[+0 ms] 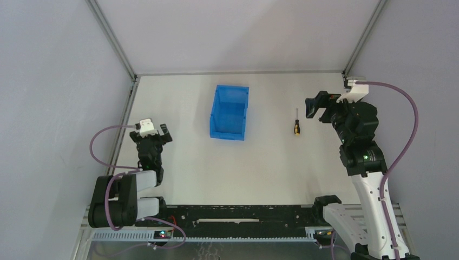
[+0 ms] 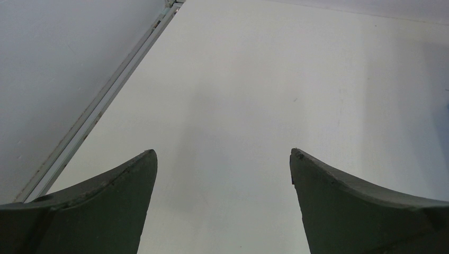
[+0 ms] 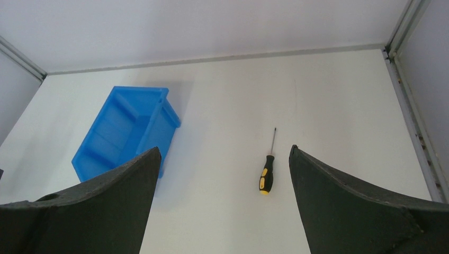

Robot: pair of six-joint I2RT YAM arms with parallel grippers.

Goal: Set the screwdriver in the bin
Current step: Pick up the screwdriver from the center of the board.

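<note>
Reaching step: the right tool (image 1: 318, 110), fingers apart, hangs near the screwdriver (image 1: 296, 124), which lies on the worktop (image 1: 270, 162) right of the bin (image 1: 231, 91) (left tool (image 1: 157, 131) apart too). Next, I judge, it must lower over the handle.

The white counter (image 1: 260, 168) carries a blue bin (image 1: 228, 135), standing upright with its open top up. A screwdriver (image 1: 296, 123) lies flat to the right of the bin, well apart from it, with its black-and-yellow handle toward the near edge.

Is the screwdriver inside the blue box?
No, the screwdriver lies on the table, to the right of the bin and apart from it.
</note>
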